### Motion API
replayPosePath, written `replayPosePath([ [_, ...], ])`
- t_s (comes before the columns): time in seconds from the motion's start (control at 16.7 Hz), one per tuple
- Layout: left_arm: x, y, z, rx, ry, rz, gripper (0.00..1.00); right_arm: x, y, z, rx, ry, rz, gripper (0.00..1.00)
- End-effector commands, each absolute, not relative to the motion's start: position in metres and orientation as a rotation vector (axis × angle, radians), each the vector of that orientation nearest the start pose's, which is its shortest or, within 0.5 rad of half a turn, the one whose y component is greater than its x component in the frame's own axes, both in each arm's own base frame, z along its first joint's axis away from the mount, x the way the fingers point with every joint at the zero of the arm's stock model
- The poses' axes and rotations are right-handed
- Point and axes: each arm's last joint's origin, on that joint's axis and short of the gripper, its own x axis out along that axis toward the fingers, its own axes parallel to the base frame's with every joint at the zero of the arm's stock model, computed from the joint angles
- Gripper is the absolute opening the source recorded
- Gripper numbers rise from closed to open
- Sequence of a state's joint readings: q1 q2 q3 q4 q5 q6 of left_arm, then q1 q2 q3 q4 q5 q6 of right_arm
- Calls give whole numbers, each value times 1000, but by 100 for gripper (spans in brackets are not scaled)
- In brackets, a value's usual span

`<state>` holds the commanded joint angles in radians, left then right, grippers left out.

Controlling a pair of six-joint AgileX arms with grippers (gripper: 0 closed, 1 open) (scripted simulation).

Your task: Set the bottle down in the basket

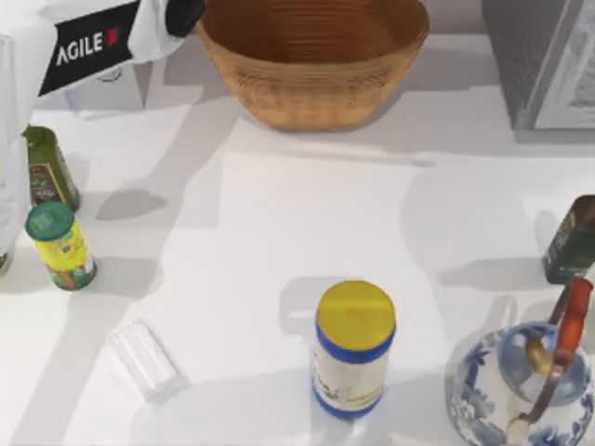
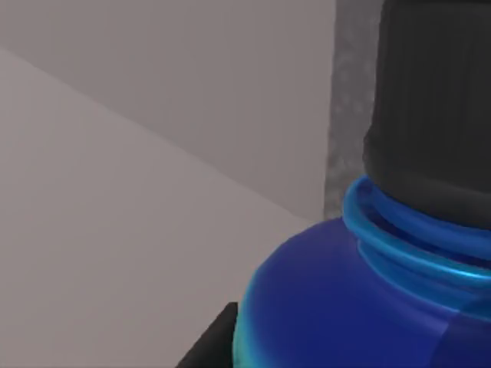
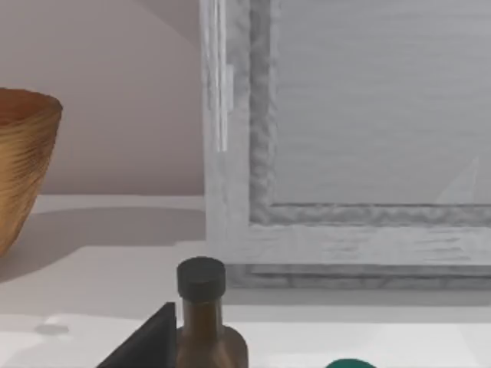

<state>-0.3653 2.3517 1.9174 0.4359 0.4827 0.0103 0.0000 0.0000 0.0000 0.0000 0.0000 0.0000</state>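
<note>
The bottle (image 2: 330,307) sits close up in the left wrist view, with its blue shoulder, ringed neck and black cap (image 2: 437,107). My left gripper (image 1: 183,13) is shut on it, at the back, by the basket (image 1: 316,98). One dark finger (image 2: 211,345) shows against the bottle's side. In the top view the bottle is out of frame, past the top edge. The tan woven basket stands at the back centre and also shows in the right wrist view as the basket (image 3: 23,169). My right gripper is parked at the right, open, with one finger (image 3: 146,345) in sight.
On the left stand a dark green olive-oil bottle (image 1: 46,167) and a teal-lidded yellow can (image 1: 60,246). A clear box (image 1: 144,358) and a yellow-lidded white canister (image 1: 353,348) are in front. A teapot (image 1: 525,386), a dark bottle (image 1: 572,240) and a grey cabinet (image 1: 548,56) are on the right.
</note>
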Motion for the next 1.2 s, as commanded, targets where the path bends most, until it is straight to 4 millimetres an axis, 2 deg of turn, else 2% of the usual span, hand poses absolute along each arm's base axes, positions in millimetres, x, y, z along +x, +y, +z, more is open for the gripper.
replayPosePath([
  [0.12, 516, -205, 239, -2, -6, -821, 0, 106, -1, 160, 0, 0, 0, 100],
  [0.9, 516, -205, 239, -2, -6, -821, 98, 106, -1, 160, 0, 0, 0, 100],
  [1.2, 516, -205, 239, -2, -6, -821, 100, 106, -1, 160, 0, 0, 0, 100],
])
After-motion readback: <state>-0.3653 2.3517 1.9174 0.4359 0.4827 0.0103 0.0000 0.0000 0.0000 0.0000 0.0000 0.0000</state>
